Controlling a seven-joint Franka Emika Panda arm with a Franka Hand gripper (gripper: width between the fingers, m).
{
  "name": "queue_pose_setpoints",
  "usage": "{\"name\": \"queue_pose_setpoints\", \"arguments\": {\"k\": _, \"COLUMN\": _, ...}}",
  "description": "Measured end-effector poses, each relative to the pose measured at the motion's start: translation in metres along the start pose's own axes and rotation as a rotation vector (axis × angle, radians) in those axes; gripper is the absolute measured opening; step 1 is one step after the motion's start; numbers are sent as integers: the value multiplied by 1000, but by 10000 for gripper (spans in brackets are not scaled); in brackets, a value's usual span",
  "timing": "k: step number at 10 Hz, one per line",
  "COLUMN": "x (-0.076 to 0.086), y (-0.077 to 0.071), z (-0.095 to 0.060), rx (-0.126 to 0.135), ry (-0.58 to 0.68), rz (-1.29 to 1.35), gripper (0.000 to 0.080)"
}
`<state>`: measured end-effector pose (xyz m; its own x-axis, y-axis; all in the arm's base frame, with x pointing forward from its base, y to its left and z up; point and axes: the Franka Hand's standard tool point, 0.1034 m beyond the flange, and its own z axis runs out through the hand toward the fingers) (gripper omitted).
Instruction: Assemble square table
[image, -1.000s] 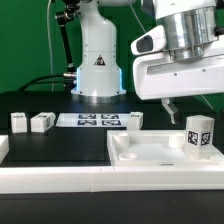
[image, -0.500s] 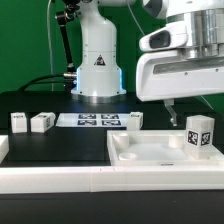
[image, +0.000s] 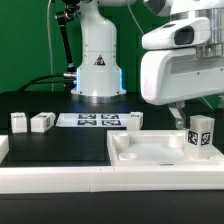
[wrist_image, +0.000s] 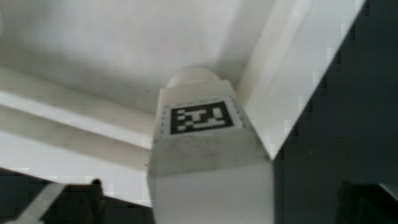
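You are looking at a black table that is filling the middle of the exterior view. The marker board is lying flat on it toward the back, and it is showing two rows of black-and-white tags face up. A long white rail is running along the table's near edge, and at the exterior view's left it is turning back into a short raised end. A green backdrop is standing behind the table, and dark cables are trailing across its lower part. In the wrist view, the dark table surface is showing only as patches near the edges.
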<state>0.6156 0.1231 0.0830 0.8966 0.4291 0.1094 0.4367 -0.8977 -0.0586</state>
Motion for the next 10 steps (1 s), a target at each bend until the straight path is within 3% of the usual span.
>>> {"name": "queue_pose_setpoints", "arguments": {"k": 3, "x": 0, "y": 0, "z": 0, "rx": 1, "ry": 0, "rz": -70, "gripper": 623}}
{"name": "queue_pose_setpoints", "arguments": {"k": 5, "x": 0, "y": 0, "z": 1, "rx": 1, "ry": 0, "rz": -59, "gripper": 287}}
{"name": "queue_pose_setpoints", "arguments": {"k": 8, "x": -1, "y": 1, "z": 1, "rx": 1, "ry": 0, "rz": -1, "gripper": 290}}
{"name": "queue_pose_setpoints", "arguments": {"k": 10, "x": -1, "y": 2, "z": 1, "rx": 7, "ry": 4, "rz": 204, "gripper": 290}}
